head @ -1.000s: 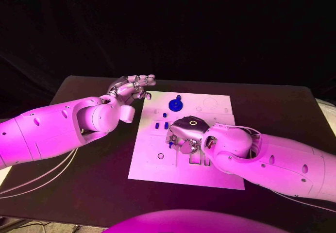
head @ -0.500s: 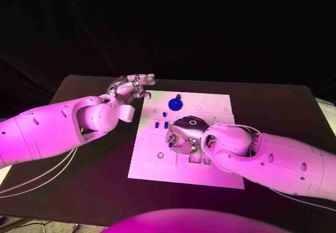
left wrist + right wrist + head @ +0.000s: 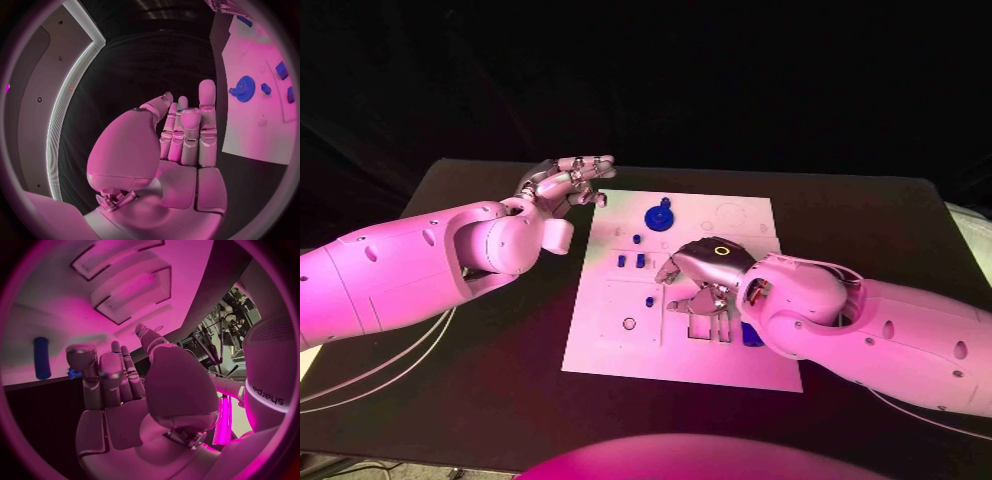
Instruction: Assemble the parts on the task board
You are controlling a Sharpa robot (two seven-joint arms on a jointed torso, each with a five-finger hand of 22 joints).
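Head view: the task board [image 3: 610, 335] lies at the centre of the dark worktop [image 3: 877, 215]. The right hand [image 3: 700, 283] is low over the board's middle, above the recessed slots, with a blue part [image 3: 751, 337] showing just beside its wrist at about five o'clock from it. Whether its fingers pinch anything I cannot tell from here. The left hand [image 3: 567, 181] is held up off the board's eleven o'clock corner, fingers close together, holding nothing. A blue gear [image 3: 659, 214] sits toward twelve o'clock on the board, with small blue pegs [image 3: 630, 261] below it, near nine o'clock of the right hand.

Left wrist view: the left hand [image 3: 181, 135] is released, fingers straight and close together, nothing between them; the gear [image 3: 244, 89] and the small parts lie well apart from it on the board.

Right wrist view: the right hand [image 3: 115, 375] has its fingers loosely curled over the rectangular slots [image 3: 128, 295] — no part plainly sits in its grasp. A blue cylinder [image 3: 42, 357] lies on the board near the fingertips.

My judgement: the right hand is between parts, and the next move calls for closing on a loose piece — likely the cylinder — and lining it up with a slot. Its own bulk leaves the slots in view from above; the left arm is out of the way.
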